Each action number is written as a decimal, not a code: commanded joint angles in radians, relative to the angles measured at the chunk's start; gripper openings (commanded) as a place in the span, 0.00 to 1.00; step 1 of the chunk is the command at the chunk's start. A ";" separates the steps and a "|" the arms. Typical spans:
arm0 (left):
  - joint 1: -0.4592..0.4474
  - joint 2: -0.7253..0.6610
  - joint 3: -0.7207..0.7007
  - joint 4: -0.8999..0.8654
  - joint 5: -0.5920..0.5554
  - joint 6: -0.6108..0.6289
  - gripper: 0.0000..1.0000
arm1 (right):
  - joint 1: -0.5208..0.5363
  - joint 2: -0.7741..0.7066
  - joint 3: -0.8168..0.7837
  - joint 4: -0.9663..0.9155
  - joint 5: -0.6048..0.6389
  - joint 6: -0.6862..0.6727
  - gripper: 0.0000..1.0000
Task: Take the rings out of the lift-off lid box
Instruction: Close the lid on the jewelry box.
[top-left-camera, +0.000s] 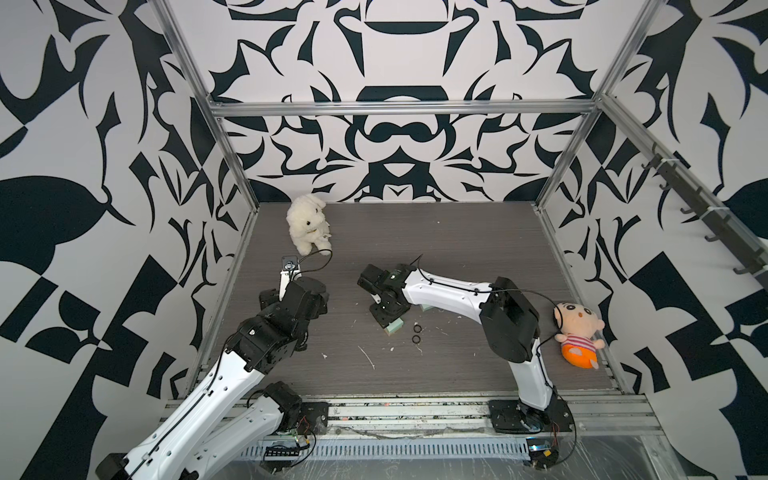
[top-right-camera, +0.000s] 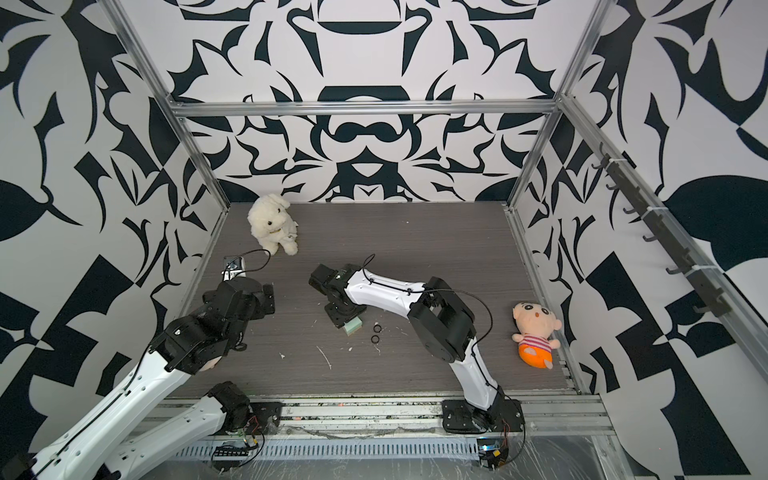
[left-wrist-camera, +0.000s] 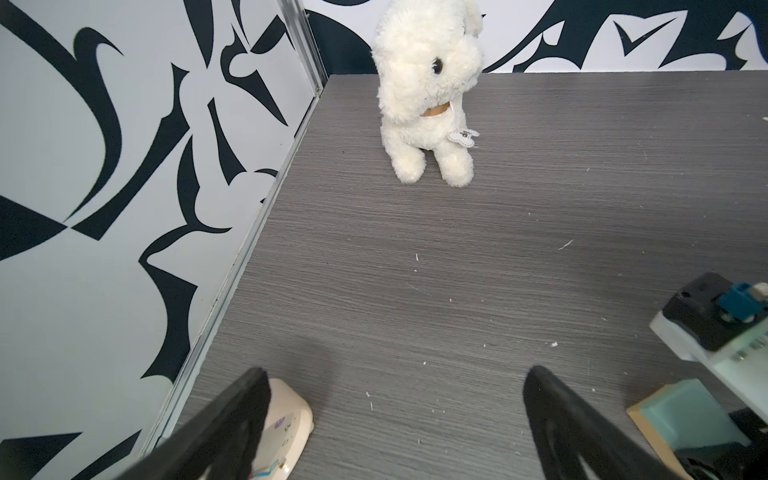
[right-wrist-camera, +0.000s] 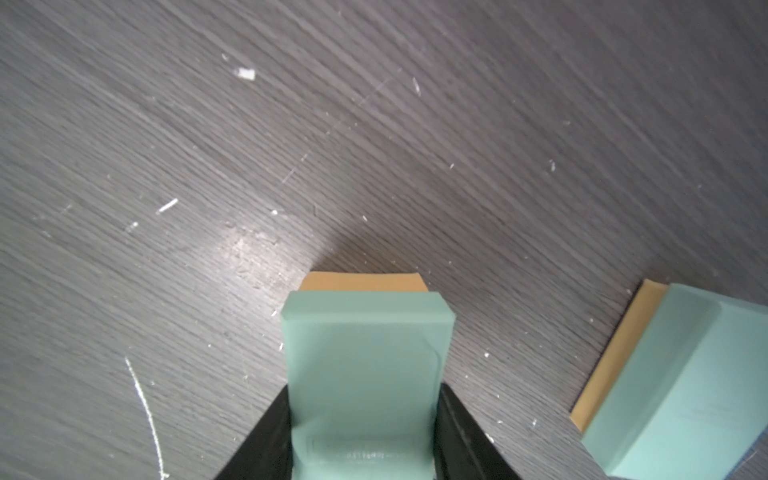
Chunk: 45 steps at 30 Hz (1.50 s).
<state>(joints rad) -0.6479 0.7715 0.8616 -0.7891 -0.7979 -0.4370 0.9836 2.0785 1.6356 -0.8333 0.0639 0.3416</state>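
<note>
Two black rings (top-left-camera: 417, 328) (top-left-camera: 416, 340) lie flat on the grey table, also seen as small black rings (top-right-camera: 377, 328) in both top views. Just left of them my right gripper (right-wrist-camera: 365, 386) points down and is shut on a mint box part (right-wrist-camera: 365, 353) with a tan edge; whether it is lid or base I cannot tell. That part (top-left-camera: 394, 328) sits low at the table. A second mint box part (right-wrist-camera: 673, 386) rests on the table beside it. My left gripper (left-wrist-camera: 395, 374) is open and empty near the left wall.
A white plush dog (top-left-camera: 307, 224) sits at the back left. A doll in striped shirt (top-left-camera: 577, 332) lies by the right edge. A cream device (left-wrist-camera: 286, 428) lies beside my left finger. White scraps (top-left-camera: 368, 357) dot the table. Metal posts frame the sides.
</note>
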 joint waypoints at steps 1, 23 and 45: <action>0.005 -0.011 -0.006 0.004 0.006 0.006 0.99 | 0.006 -0.033 0.041 -0.029 0.014 0.018 0.53; 0.007 -0.011 -0.007 0.004 0.009 0.007 0.99 | 0.013 -0.008 0.027 -0.033 0.016 0.029 0.55; 0.008 -0.012 -0.009 0.005 0.007 0.007 0.99 | 0.020 -0.073 0.005 -0.002 0.041 0.031 0.60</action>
<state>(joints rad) -0.6453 0.7712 0.8616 -0.7887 -0.7914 -0.4366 0.9974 2.0773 1.6424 -0.8402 0.0742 0.3645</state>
